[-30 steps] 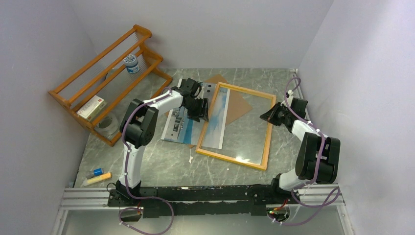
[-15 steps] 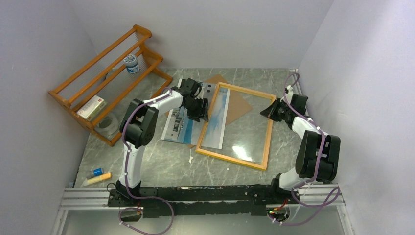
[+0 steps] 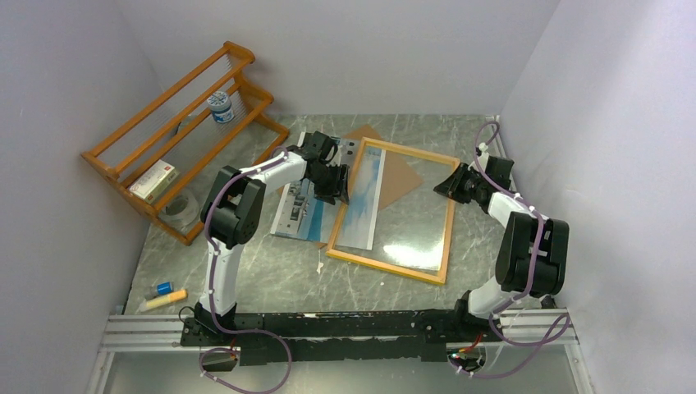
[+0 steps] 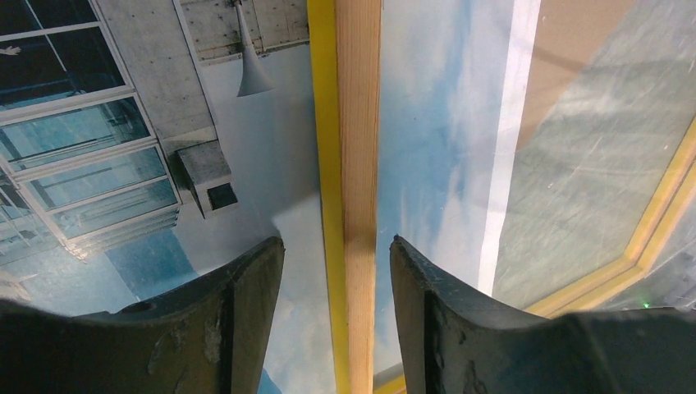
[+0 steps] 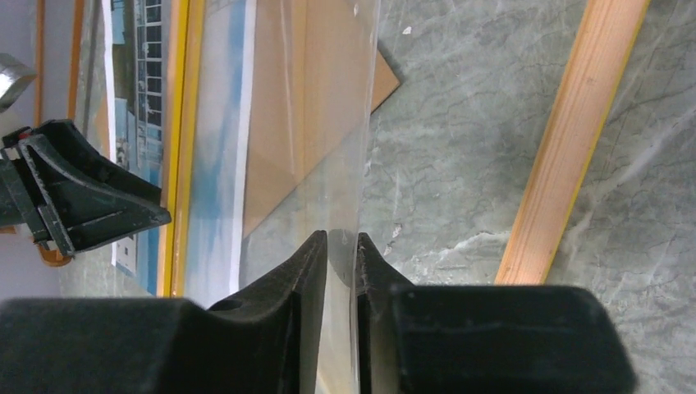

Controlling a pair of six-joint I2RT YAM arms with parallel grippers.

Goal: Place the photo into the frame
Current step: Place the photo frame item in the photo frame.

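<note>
A rack [image 3: 176,115] stands at the far left by the wall. Right of it the left gripper [image 4: 336,246] straddles the left rail of the frame [image 3: 447,226]. Its fingers are about half open, with the rail between them and a sliver of space on either side, so nothing is clamped. The photo [image 3: 299,212] lies face up on the table [image 3: 271,275] beneath that rail. Its building part sticks out to the left of the frame, and its sky shows through the pane [image 5: 312,164] inside. A brown board [image 3: 365,134] lies under the frame's far part. At the frame's far right corner the right gripper [image 5: 342,242] has its fingers a narrow slit apart, with the pane's thin edge standing in the gap.
</note>
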